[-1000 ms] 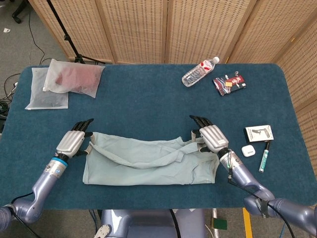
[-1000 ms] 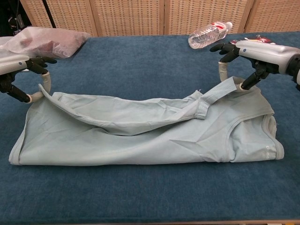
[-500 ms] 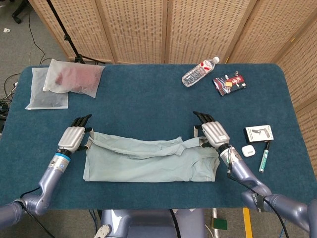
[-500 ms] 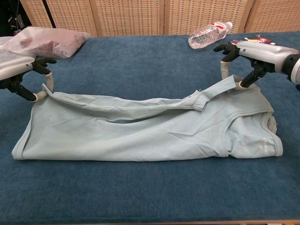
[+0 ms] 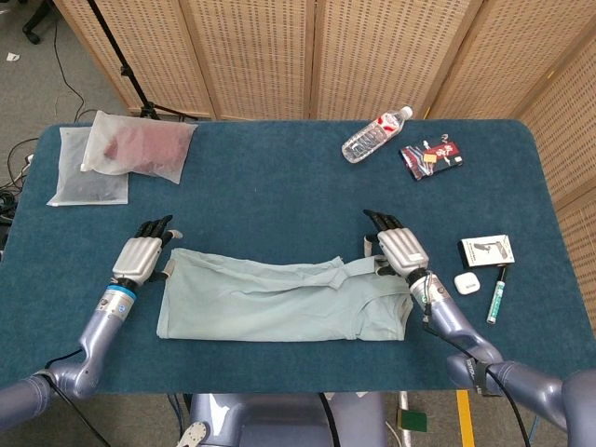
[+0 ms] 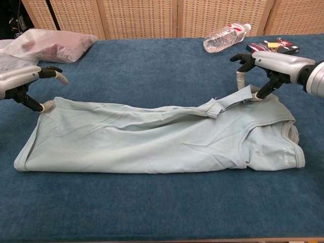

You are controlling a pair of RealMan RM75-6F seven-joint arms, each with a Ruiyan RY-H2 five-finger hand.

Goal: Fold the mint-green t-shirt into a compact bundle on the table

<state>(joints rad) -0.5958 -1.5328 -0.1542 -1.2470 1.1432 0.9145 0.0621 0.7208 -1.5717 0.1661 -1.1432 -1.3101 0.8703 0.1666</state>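
The mint-green t-shirt lies folded into a long band across the front of the blue table. My left hand hovers at the shirt's upper left corner with its fingers spread apart, and that corner lies flat on the table. At the upper right edge my right hand pinches the cloth between thumb and finger, holding it slightly raised. A ridge of fabric runs from there toward the middle.
At the back left lie two plastic bags, one with clothing and one flat and empty. A water bottle and a snack packet are at the back right. A white box, an earbud case and a pen sit right of my right hand.
Both hands lowered the lifted back edge and the shirt flattened. My left hand let go of its corner and spread its fingers. The right hand kept its pinch.
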